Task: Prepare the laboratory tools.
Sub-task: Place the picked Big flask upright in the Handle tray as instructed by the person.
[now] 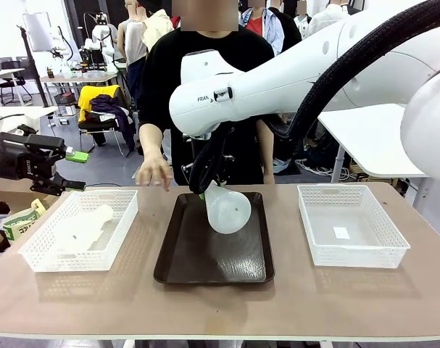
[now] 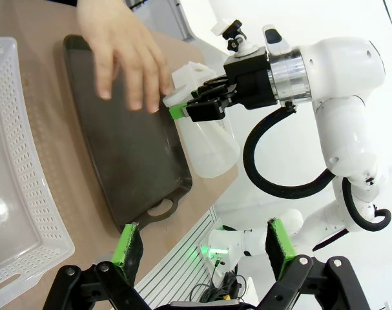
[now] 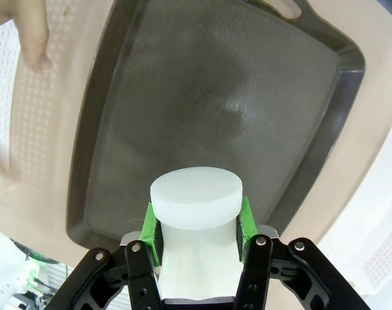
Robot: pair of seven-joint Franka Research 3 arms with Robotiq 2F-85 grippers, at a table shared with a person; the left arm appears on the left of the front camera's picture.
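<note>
On a light brown table (image 1: 314, 301) stand two white mesh baskets and one dark brown rectangular tray (image 1: 205, 270). There are two translucent whitish conical flasks. The left gripper (image 2: 203, 248) gapes wide and empty near the left basket (image 1: 37, 255), where the lying flask (image 1: 85, 226) rests on its side. The right gripper (image 3: 197, 223) pinches the tilted flask (image 1: 228, 210) by its neck above the tray. A person's hand (image 1: 154, 172) is at the tray's far left corner. The right basket (image 1: 391, 233) stands beyond.
</note>
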